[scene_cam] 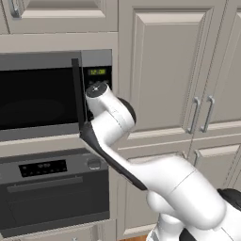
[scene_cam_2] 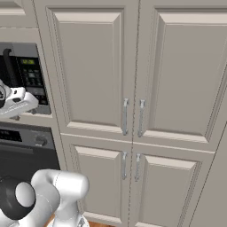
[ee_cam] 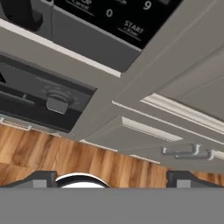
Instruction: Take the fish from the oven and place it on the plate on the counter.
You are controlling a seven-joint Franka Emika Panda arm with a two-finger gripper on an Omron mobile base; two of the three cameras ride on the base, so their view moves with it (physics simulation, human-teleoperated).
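i have the arm (scene_cam: 155,174) folded up in front of the oven (scene_cam: 52,193), with the hand raised level with the microwave (scene_cam: 42,94) that sits directly above the oven. i judge it is held high and tucked like this because the approach has not started: the oven door is shut, so nothing can be reached inside yet.

in the hand view the gripper (ee_cam: 112,180) looks down past the microwave's keypad (ee_cam: 118,17) toward the oven's round knob (ee_cam: 59,101) and display strip, with the wooden floor (ee_cam: 65,157) below the oven. the two fingertips (ee_cam: 41,179) stand far apart at the bottom of that view, spread about as wide as they go, and there is nothing between them; i am holding nothing.

the fish is presumably on a rack inside the oven, behind that closed door, so i cannot say how it lies. relative to the jaws it would be lower and further in, beneath the knob they look at. the plate and the counter are somewhere away from the oven; beside the oven i have the tall cabinet doors (scene_cam_2: 133,71).

my judgement is that the door handle (scene_cam: 44,184) under the oven's display is the first thing to go for.
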